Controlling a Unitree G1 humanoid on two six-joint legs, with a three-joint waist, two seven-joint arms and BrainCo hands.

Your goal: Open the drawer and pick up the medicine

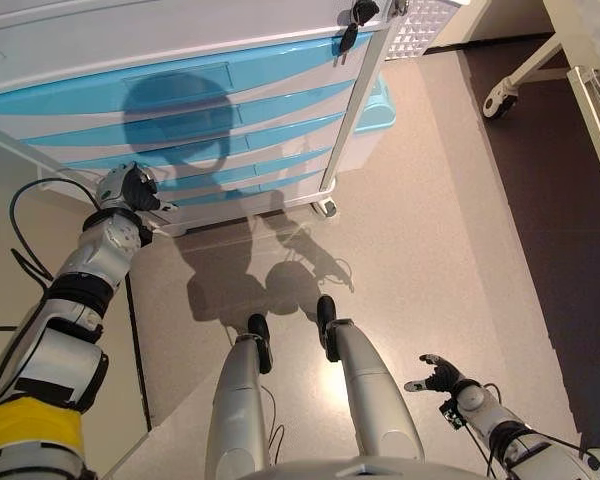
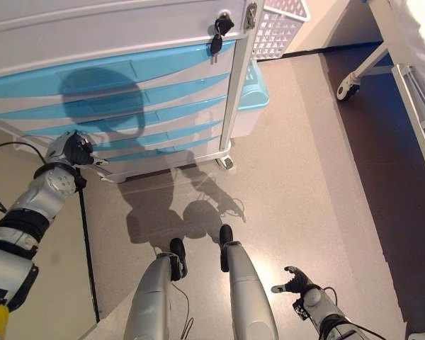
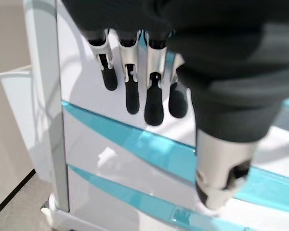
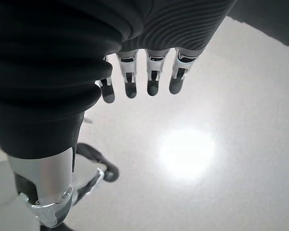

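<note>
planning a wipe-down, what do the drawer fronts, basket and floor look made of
Drawer fronts: likely glossy plastic, white with blue bands that catch reflections. Basket: white lattice, probably plastic. Floor: smooth speckled sheet, perhaps vinyl, with a soft sheen.

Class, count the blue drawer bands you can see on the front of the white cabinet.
5, stacked down the cabinet front: the widest at the top, then second, third, fourth and lowest. The left hand may hide part of the lower ones.

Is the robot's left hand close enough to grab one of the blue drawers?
Probably yes. The left hand is raised right by the lower blue drawers of the cart, its fingers straight and empty, with nothing between them. The right hand hangs low, far from it.
</note>
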